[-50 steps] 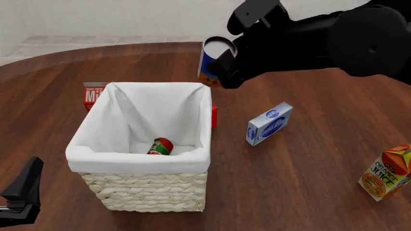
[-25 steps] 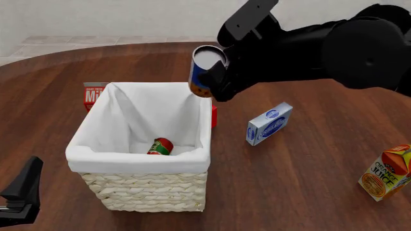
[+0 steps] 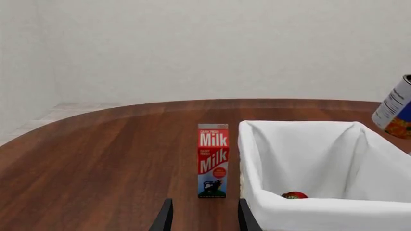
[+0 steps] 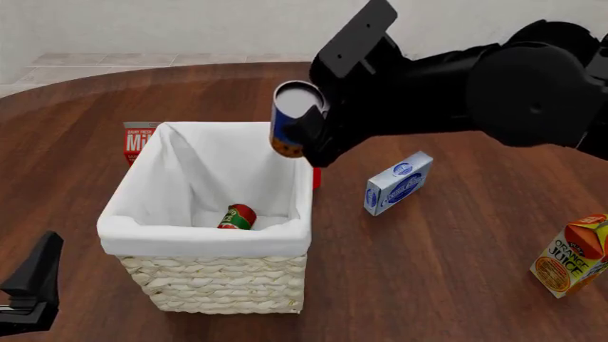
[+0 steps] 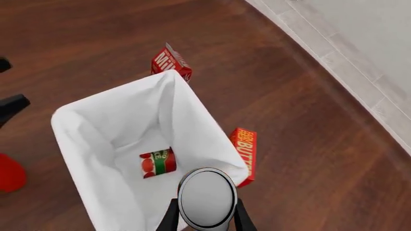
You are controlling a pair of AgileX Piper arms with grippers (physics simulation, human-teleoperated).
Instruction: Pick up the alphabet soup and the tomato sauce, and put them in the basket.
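R gripper (image 4: 309, 132): jaws clamped on alphabet soup (image 4: 292, 117), can tilted, held above far-right rim of basket (image 4: 204, 239). Tomato sauce (image 4: 238, 216): on its side inside basket, well below the jaws. L gripper (image 3: 201, 220): jaws apart, nothing between; milk carton (image 3: 212, 160) upright just ahead, beside basket.

Alphabet soup (image 4: 290, 127) tilted above basket (image 4: 204, 288) rim; tomato sauce (image 4: 238, 216) inside, apparently lying.

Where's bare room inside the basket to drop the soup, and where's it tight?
Inside the basket, the liner floor is bare except where the tomato sauce lies near the front wall; the far half is free. The alphabet soup hangs over the far right rim. Tight spots outside: the milk carton at the far left corner, the butter box against the right wall.
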